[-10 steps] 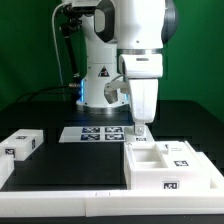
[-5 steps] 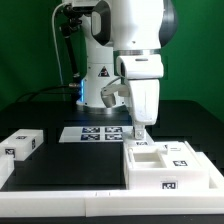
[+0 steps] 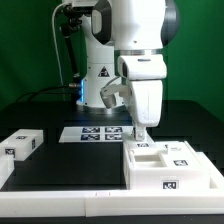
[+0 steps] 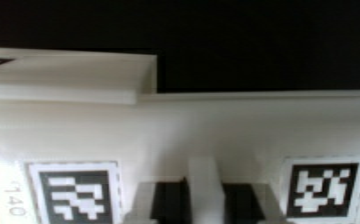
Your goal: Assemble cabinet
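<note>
The cabinet (image 3: 170,166), a large white box with open compartments and black-and-white tags, lies at the exterior view's right near the front. My gripper (image 3: 141,131) hangs straight down over its back left edge. In the wrist view the two dark fingertips (image 4: 172,203) stand close together with a thin white piece filling the gap between them, and a tag lies on each side. One small white drawer block (image 3: 20,143) lies at the exterior view's left. The other blocks are not clearly seen.
The marker board (image 3: 95,133) lies flat just left of the gripper, in front of the robot's base (image 3: 100,85). The table's raised white border (image 3: 90,205) runs along the front.
The gripper has shifted slightly toward the exterior view's front. The cabinet and the drawer block look unmoved.
</note>
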